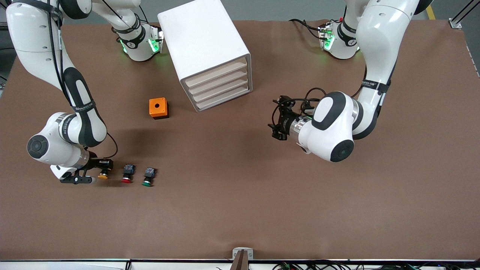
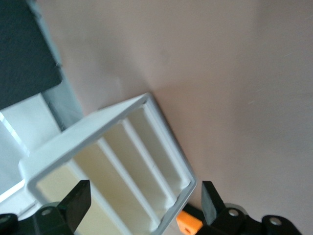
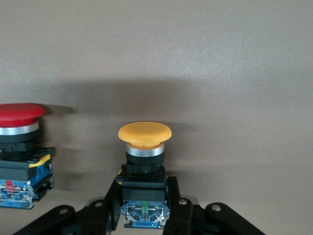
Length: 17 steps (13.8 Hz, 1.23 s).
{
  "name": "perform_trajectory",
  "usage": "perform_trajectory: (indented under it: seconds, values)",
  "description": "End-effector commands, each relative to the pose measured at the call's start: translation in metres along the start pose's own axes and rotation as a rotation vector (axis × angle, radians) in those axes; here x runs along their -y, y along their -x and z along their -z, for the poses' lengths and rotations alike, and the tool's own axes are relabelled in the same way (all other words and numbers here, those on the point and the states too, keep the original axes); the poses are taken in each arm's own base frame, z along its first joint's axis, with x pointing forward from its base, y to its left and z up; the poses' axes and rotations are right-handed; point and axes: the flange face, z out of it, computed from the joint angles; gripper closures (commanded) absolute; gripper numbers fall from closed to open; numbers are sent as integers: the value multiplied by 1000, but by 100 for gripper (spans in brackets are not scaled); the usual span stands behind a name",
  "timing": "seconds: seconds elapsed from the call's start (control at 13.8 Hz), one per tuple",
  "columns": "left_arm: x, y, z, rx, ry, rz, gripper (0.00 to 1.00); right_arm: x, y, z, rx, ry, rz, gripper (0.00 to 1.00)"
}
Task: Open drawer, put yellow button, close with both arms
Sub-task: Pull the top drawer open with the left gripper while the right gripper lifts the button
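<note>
1. Brown matting covers the whole table (image 1: 240,210), and one white cabinet (image 1: 208,52) stands on it between my two bases, its front turned toward the front camera.
2. That cabinet has four shallow drawers – the top drawer (image 1: 217,74) is pushed in flush, like the three under it.
3. One orange box (image 1: 158,108) with a round hole in its top sits beside the cabinet, toward my right arm's end of the table.
4. Three push-buttons lie in a row nearer the front camera, toward my right arm's end: the yellow button (image 1: 103,174), the red button (image 1: 127,175) next to it and the green button (image 1: 148,177) after that, each a little apart from its neighbour.
5. My right gripper (image 1: 98,168) is down at the table on the yellow button – in my right wrist view its two fingers (image 3: 182,205) are clamped on the black and blue body of the yellow button (image 3: 145,169), cap pointing away from my palm, with the red button (image 3: 18,152) just beside.
6. My left gripper (image 1: 276,120) hangs over bare table beside the cabinet, toward my left arm's end, turned toward the cabinet front.
7. My left wrist view shows its fingers (image 2: 77,201) spread wide with nothing between them, and the cabinet front (image 2: 112,171) ahead.
</note>
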Motion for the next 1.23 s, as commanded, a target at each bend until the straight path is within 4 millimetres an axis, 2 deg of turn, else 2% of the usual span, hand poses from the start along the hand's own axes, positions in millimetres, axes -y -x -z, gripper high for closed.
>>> perform_trajectory:
  seconds: [0.0, 0.07, 0.22, 0.29, 0.43, 0.58, 0.72, 0.87, 1.01, 1.16]
  values:
    - [8, 22, -40, -13, -116, 166, 1, 4, -6, 18, 4, -25, 0, 96]
    - [11, 31, -56, -34, -133, 226, 2, 6, -10, 30, 19, -32, 5, 96]
    - [9, 43, -89, -51, -182, 316, 3, 14, -14, 78, 58, -57, 15, 97]
    - [2, 42, -102, -19, -230, 362, 5, 21, -14, 96, 71, -64, 4, 97]
    - [-4, 44, -112, 31, -286, 393, 13, 31, -6, 137, 80, -77, -19, 97]
    - [2, 57, -139, 42, -340, 390, 15, 43, 7, 176, 106, -88, -60, 97]
    - [-2, 62, -172, 57, -412, 432, 16, 60, 21, 211, 132, -94, -106, 97]
    - [4, 71, -194, 39, -443, 456, 16, 78, 35, 239, 154, -95, -152, 97]
    - [10, 78, -196, 34, -446, 468, 17, 95, 48, 261, 172, -89, -220, 97]
    - [19, 88, -209, 21, -466, 491, 19, 110, 58, 281, 177, -86, -253, 97]
